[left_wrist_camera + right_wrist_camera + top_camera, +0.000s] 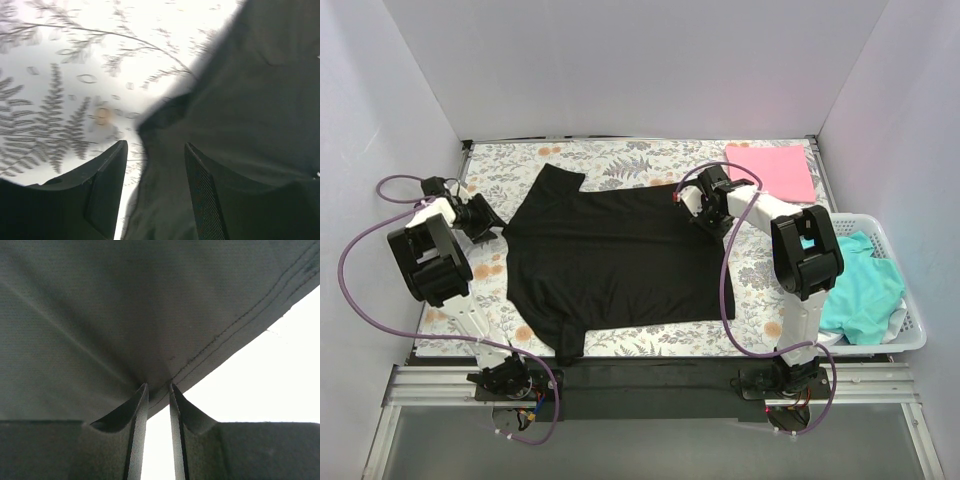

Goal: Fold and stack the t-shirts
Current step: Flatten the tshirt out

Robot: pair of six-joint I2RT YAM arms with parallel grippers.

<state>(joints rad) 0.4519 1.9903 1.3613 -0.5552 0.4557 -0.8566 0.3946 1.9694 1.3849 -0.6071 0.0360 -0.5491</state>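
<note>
The black t-shirt (610, 250) lies spread flat on the floral table cloth (620, 160), neck to the left and hem to the right. My left gripper (490, 228) is open at the shirt's left edge; in the left wrist view its jaws (155, 145) straddle the black fabric (250, 100) at its border. My right gripper (692, 200) is at the far right hem corner; in the right wrist view it (159, 386) is pinched on the stitched hem (125, 315), and creases run out from the tips. A folded pink t-shirt (772, 170) lies at the far right. The teal t-shirt (865, 285) is crumpled in the basket.
The white lattice basket (912, 335) stands off the table's right edge beside the right arm. Purple cables loop from both arms. White walls enclose the table on three sides. Floral cloth (60, 75) shows left of the shirt.
</note>
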